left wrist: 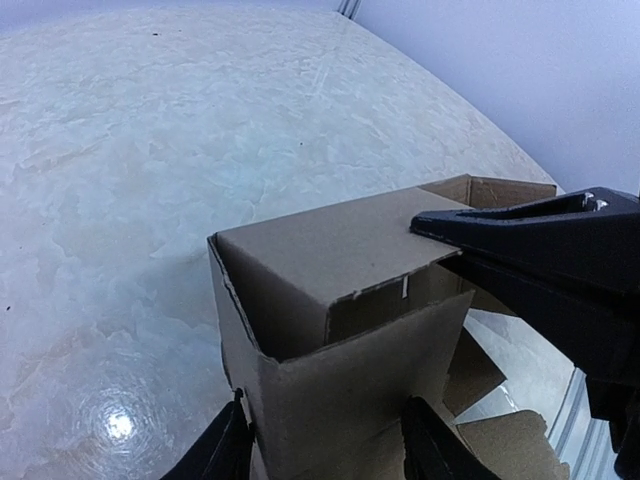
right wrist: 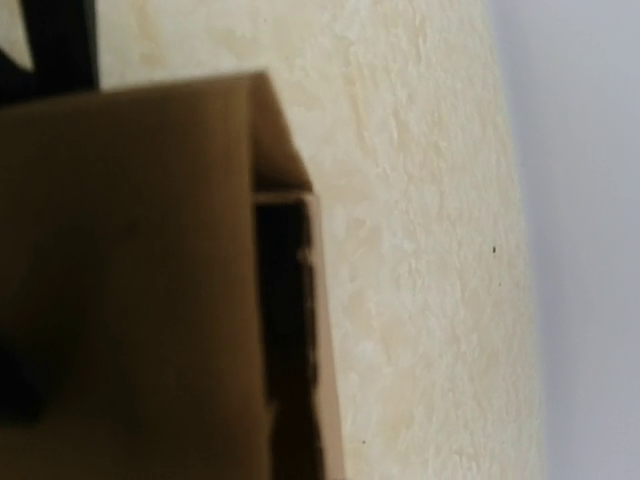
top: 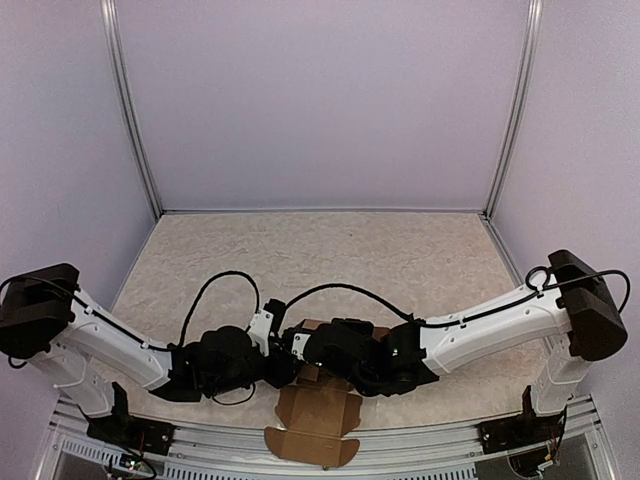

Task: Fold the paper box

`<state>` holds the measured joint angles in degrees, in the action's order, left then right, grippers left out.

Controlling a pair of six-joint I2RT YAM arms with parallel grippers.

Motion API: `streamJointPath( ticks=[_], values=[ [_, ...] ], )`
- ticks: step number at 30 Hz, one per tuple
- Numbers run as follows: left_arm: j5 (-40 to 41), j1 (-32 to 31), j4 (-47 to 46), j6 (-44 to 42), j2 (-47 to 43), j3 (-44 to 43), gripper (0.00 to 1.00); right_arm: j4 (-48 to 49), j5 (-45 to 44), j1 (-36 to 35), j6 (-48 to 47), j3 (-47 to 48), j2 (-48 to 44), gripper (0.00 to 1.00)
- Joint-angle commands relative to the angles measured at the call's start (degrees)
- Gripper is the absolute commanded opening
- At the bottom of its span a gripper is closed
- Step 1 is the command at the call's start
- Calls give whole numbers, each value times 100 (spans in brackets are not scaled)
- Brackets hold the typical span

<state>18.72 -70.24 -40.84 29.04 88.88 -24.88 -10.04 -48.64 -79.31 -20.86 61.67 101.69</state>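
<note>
The paper box (top: 318,420) is brown cardboard, partly folded, at the table's near edge between both arms; a flat flap lies toward the front. In the left wrist view its walls stand up and a top flap (left wrist: 325,250) is folded over. My left gripper (left wrist: 325,445) straddles the near wall, one finger at each side edge, not yet gripping it; it also shows from above (top: 283,368). My right gripper (left wrist: 445,250) reaches in from the right, its black fingers closed on the top flap's edge. In the right wrist view the box (right wrist: 130,280) fills the left side and hides the fingers.
The beige table (top: 330,255) stretches behind the box to the pale back wall. Metal rails (top: 400,455) run along the near edge by the arm bases. Both arms crowd together over the box.
</note>
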Motion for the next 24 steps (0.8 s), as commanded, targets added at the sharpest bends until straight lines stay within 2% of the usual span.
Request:
streamJointPath(
  ticks=[1,8,16,24],
  values=[
    [505,-178,383,0,-166,-23,50,-185,139,-18,306,-48,143,0],
    [769,-289,518,148,-396,143,53,79,-87,-178,223,-252,96,0],
    [657,-374,463,183,-304,95,48,298,-386,-293,130,-264,56,0],
    [776,-518,487,181,-318,82,42,950,-936,-565,-444,-424,14,0]
  ],
)
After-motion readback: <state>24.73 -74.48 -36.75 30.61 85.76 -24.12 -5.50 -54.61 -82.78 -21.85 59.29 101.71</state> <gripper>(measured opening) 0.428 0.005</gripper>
